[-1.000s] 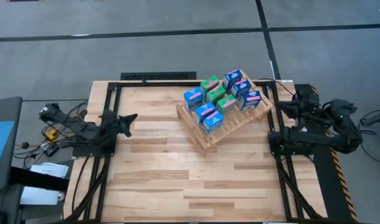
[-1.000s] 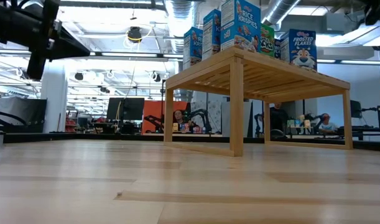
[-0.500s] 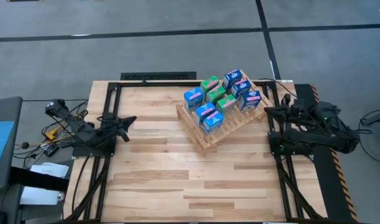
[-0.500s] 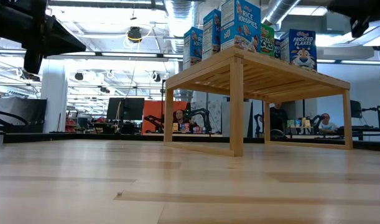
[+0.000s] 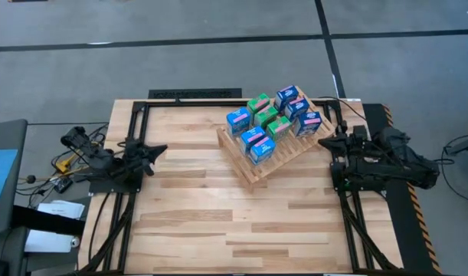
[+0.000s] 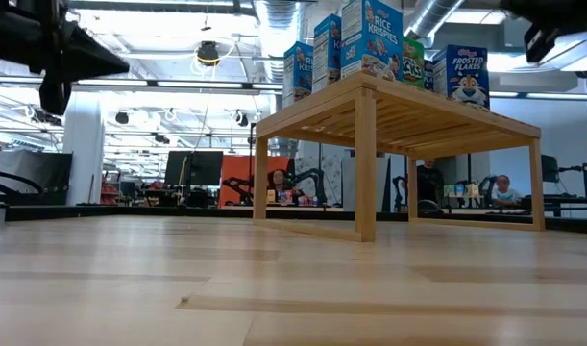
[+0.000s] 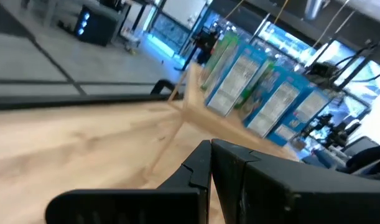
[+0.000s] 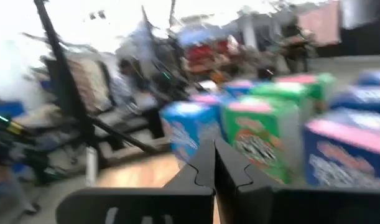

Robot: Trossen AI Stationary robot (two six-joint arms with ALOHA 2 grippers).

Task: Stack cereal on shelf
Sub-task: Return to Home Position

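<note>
Several small cereal boxes point(image 5: 269, 123), blue and green, stand upright in rows on the light-wood slatted rack point(image 5: 258, 170). The rack stands on its legs on the plank table, right of centre and toward the far side. In the low view the boxes point(image 6: 370, 38) top the rack point(image 6: 399, 108). My left gripper point(image 5: 163, 149) is shut over the table's left edge and points toward the rack. My right gripper point(image 5: 324, 142) is shut just off the rack's right end. The wrist views show the boxes point(image 7: 252, 84) point(image 8: 259, 132) ahead of shut fingers.
A black metal frame point(image 5: 195, 94) runs along the table's far, left and right edges. Bare planks point(image 5: 234, 222) take up the near half of the table. Cables and small gear point(image 5: 61, 162) lie beside the left arm. People sit at desks in the room beyond point(image 6: 274, 183).
My right arm has come down and its gripper has swung toward the table's left, closer to the rack's right end. My left arm has folded in at the table's left edge, with its gripper staying nearly in place. The boxes and the rack have not moved.
</note>
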